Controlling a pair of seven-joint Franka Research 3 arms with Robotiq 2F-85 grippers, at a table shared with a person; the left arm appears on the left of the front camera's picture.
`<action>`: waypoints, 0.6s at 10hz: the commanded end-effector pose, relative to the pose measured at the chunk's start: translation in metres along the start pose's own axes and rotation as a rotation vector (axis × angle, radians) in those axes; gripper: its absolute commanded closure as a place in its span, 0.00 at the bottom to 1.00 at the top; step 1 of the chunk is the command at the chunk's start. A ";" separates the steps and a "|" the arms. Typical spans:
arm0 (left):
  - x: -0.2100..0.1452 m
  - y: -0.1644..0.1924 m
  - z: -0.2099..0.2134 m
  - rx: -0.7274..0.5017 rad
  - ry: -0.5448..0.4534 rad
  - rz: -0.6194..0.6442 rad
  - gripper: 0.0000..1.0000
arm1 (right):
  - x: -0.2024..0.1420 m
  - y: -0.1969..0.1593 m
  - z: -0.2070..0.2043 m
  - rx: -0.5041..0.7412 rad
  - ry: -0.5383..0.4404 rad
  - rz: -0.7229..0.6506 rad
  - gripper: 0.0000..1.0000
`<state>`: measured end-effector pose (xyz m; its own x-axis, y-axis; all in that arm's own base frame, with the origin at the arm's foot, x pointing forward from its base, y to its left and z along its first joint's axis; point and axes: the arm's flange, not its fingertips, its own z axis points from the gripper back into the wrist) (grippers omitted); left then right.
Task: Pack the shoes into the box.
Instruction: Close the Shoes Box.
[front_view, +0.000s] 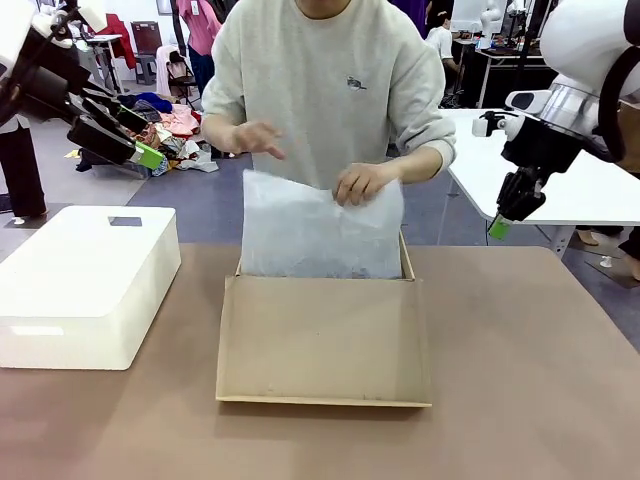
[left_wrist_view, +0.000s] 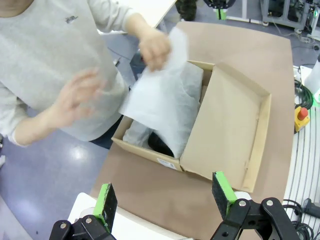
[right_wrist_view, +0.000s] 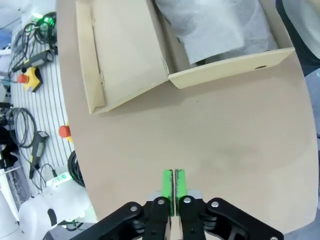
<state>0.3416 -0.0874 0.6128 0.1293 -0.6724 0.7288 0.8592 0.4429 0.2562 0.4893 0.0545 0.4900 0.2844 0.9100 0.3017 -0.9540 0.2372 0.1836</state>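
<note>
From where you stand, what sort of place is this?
Probably a robotics lab or test workshop: a white robot arm stands by the table, cables and a yellow-and-red stop button lie on a white slatted platform beside it, and another workbench stands near the person.

The opening of the box (left_wrist_view: 142, 151) is blocked from above: the person's hand (front_view: 362, 182) holds a sheet of tissue paper (front_view: 315, 235) upright over it, and the other hand (front_view: 255, 138) hovers just beside. The flap lid (front_view: 322, 340) lies flat toward the robot, covering the middle of the desk (front_view: 530, 380) in front of the box. The white bin (front_view: 85, 285) takes the desk's left side. Right of the box the desk is bare, leaving free passage under the right end effector (front_view: 498, 228), its fingers pressed together. The left end effector (left_wrist_view: 165, 197), spread wide, hangs high at the left.
</note>
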 end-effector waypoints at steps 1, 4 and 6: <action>-0.002 0.001 0.000 -0.015 -0.012 -0.012 0.00 | -0.006 -0.008 -0.001 0.010 -0.070 0.034 1.00; -0.002 0.001 0.000 -0.015 -0.012 -0.012 0.00 | -0.016 -0.010 -0.019 -0.040 -0.140 -0.005 1.00; -0.002 0.001 0.000 -0.015 -0.012 -0.012 0.00 | -0.027 -0.010 -0.034 -0.040 -0.168 0.041 1.00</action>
<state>0.3416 -0.0873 0.6128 0.1294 -0.6723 0.7288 0.8591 0.4430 0.2562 0.4932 0.0443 0.4604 0.3086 0.8591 0.4084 -0.9508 0.2661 0.1587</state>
